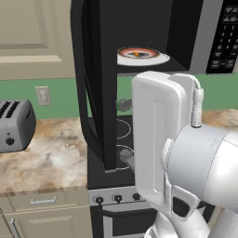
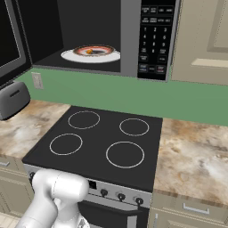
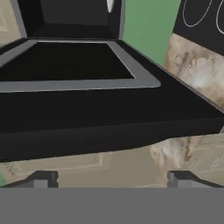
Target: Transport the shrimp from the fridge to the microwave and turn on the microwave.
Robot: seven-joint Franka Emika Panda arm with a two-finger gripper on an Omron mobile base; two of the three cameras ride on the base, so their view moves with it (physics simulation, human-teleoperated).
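While standing open with its door (image 1: 95, 88) swung wide, holds inside one white plate (image 2: 90, 55) with one small orange shrimp (image 2: 89, 51): the microwave (image 2: 95, 35). Below, one black stove (image 2: 100, 142) with four rings; one toaster (image 1: 15, 125) on the counter (image 1: 51, 158). Close before the door edge, gripper (image 3: 112, 179) spread apart, empty.

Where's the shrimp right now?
The shrimp lies on a round plate inside the open microwave, left of its keypad and above the stovetop; the left base view shows it there too.
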